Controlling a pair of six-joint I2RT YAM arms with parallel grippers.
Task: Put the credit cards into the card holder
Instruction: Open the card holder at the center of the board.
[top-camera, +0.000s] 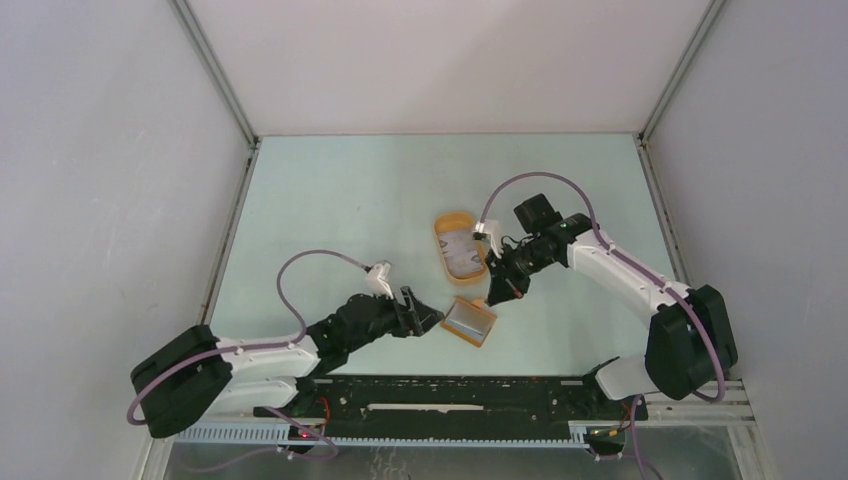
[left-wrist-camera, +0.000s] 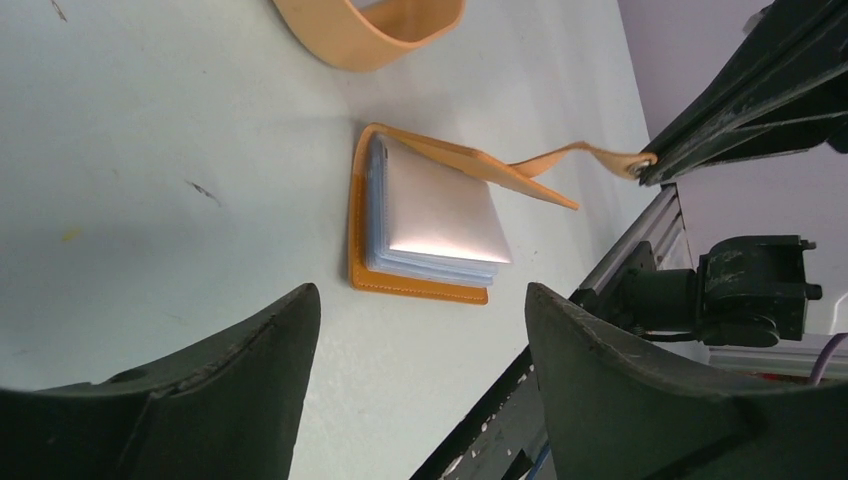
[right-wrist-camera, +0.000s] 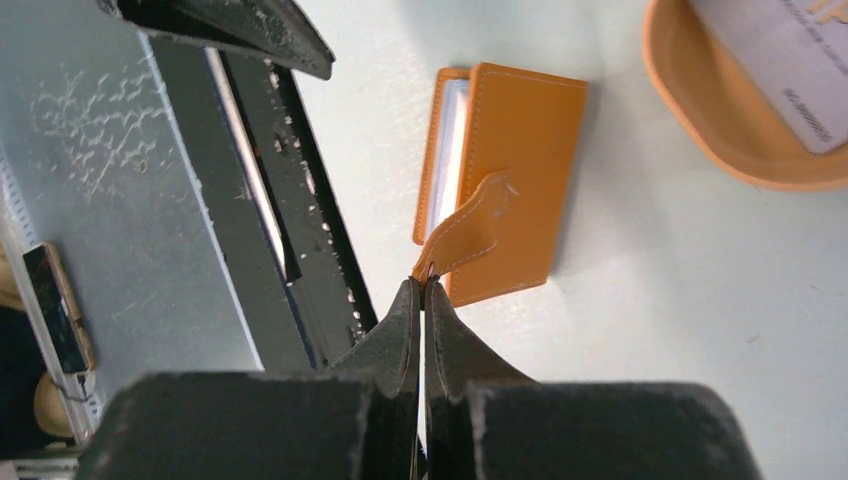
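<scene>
The orange-tan card holder (top-camera: 470, 322) lies near the table's front edge, half open. A stack of pale credit cards (left-wrist-camera: 435, 215) rests on its lower half, and the cards' edge (right-wrist-camera: 452, 150) shows under the lifted cover. My right gripper (right-wrist-camera: 424, 282) is shut on the tip of the holder's strap (right-wrist-camera: 468, 238) and holds the cover (left-wrist-camera: 470, 160) raised at a slant. Just left of the holder, my left gripper (left-wrist-camera: 420, 292) stands open with nothing between its fingers. Another card (right-wrist-camera: 790, 60) lies in the oval tray.
The oval orange tray (top-camera: 458, 248) with a raised rim sits just beyond the card holder, and its rim (left-wrist-camera: 360, 35) shows in the left wrist view. The black rail (top-camera: 450, 395) of the arm bases runs along the near edge, close to the holder.
</scene>
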